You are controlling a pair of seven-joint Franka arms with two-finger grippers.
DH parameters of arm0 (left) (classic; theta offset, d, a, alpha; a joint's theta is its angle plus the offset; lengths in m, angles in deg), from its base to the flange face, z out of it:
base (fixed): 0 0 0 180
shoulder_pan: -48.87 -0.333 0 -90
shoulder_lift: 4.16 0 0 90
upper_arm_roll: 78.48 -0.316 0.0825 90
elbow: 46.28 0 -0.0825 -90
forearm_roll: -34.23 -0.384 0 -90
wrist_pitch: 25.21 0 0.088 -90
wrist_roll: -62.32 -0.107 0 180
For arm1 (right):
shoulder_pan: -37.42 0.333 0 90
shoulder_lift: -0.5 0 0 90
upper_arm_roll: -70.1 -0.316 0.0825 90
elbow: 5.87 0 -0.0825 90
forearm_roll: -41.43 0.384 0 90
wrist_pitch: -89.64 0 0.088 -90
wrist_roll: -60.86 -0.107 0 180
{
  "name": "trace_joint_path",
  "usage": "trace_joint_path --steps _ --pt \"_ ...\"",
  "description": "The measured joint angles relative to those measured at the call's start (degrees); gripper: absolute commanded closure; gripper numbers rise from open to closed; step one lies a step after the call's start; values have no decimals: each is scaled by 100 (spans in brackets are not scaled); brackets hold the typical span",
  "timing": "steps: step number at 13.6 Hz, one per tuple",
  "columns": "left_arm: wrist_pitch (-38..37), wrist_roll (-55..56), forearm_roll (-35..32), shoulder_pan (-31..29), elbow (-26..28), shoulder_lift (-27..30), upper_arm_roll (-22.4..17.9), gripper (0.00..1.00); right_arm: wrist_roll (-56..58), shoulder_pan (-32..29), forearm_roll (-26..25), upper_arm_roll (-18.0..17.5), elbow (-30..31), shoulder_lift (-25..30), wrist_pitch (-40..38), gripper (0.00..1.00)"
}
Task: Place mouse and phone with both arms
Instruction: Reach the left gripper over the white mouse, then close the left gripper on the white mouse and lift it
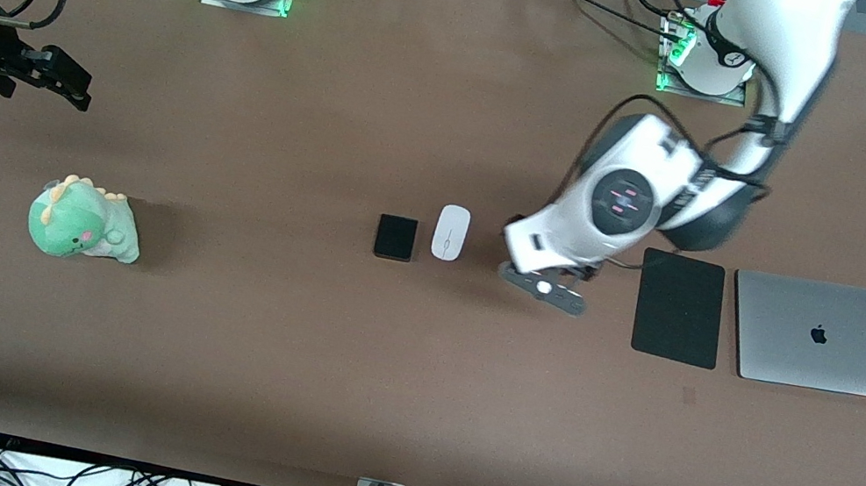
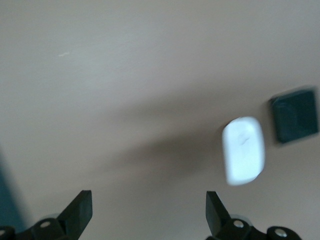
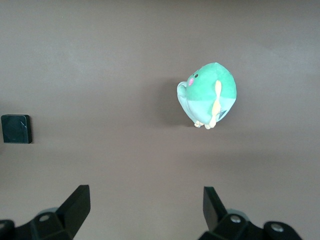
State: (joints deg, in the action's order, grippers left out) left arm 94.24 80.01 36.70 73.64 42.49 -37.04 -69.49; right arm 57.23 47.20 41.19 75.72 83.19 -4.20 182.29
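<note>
Two arms over one brown counter (image 1: 339,369), items listed by bulk. Left arm: reaches down from its base at the 1 o'clock corner of the front view, wrist bent low, left gripper (image 1: 543,286) hanging over bare counter between the mouse and the mouse pad (image 1: 679,308); jaws spread wide and empty in its wrist view, apparently lined up for an approach to the mouse from above. Right arm: waiting, held out level at 9 o'clock, right gripper (image 1: 61,79) over bare counter above the plush; jaws wide apart, holding nothing. Laptop (image 1: 818,334): closed, silver, at 3 o'clock, just beside the mouse pad, which likely marks the mouse's destination. Plush dinosaur (image 1: 83,220): green, toward the right arm's end. Mouse (image 1: 450,233): white, near centre, lying flat, ungrasped. Phone (image 1: 396,237): black, just beside the mouse on the side toward the right arm, not touching it, ungrasped.
</note>
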Motion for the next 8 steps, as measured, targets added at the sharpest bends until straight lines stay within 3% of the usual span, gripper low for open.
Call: trace_joint_path --steps 4,8 --pt "1237 1305 -89 724 4 -742 -52 0 0 -2 0 10 -1 0 4 0" --pt "1846 2174 -835 1081 48 -1192 -65 0 2 -73 0 29 -1 -9 7 0"
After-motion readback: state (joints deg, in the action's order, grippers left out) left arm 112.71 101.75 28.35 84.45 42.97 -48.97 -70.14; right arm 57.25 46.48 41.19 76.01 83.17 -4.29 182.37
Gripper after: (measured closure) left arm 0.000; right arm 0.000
